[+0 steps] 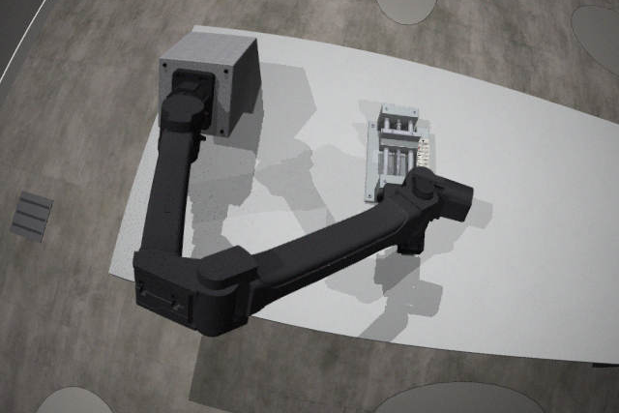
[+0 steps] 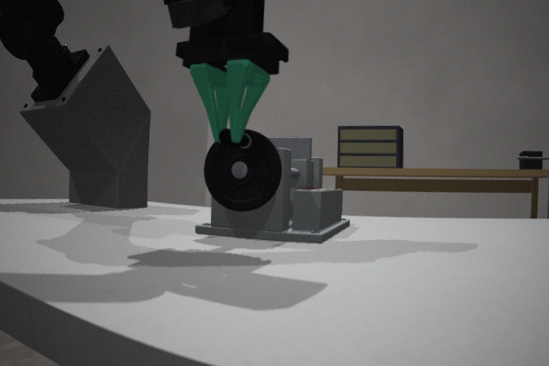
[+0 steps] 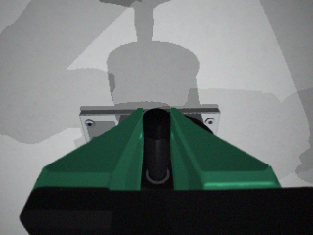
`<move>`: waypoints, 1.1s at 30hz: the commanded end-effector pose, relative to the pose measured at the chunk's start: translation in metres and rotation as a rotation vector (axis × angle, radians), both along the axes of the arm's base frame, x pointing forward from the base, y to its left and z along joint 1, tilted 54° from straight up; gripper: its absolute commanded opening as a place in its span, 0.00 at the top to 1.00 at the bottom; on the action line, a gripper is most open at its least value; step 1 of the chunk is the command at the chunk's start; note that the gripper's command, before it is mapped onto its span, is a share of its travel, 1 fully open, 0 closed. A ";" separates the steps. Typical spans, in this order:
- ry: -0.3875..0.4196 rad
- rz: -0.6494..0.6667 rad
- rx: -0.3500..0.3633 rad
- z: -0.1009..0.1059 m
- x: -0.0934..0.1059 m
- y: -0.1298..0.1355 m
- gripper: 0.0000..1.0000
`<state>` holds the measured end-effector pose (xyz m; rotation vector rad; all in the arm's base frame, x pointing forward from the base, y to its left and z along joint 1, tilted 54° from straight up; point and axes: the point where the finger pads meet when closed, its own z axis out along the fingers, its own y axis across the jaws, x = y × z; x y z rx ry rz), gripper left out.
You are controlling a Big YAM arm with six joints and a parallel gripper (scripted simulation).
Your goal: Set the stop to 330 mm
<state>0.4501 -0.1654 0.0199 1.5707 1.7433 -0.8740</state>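
Note:
My gripper [image 2: 229, 141] [image 3: 156, 117], with green fingers pointing down, is shut on the black crank handle [image 3: 156, 152] of the handwheel. The black handwheel [image 2: 239, 195] stands upright on the near end of the grey stop fixture; its handle is at the top of the wheel. The stop carriage [image 1: 399, 142] [image 2: 292, 146] sits on parallel rods, nearer the far end block [image 1: 399, 110] than the wheel end. The pale scale [image 1: 424, 152] runs beside the rods with a small red mark; its numbers are too small to read. In the top view the arm hides the fingers.
The fixture's baseplate [image 1: 370, 163] [image 2: 266, 235] lies on the white table [image 1: 524, 249]. The arm's grey angled pedestal [image 1: 210, 48] [image 2: 106, 131] stands at the table's far left. A wooden bench [image 2: 434, 172] with a drawer unit [image 2: 368, 147] stands in the background.

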 end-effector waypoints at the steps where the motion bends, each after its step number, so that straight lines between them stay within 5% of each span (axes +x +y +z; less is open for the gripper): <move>1: -0.016 0.044 0.001 0.009 0.002 0.017 0.94; 33: -0.008 0.002 -0.004 0.004 -0.030 -0.011 0.94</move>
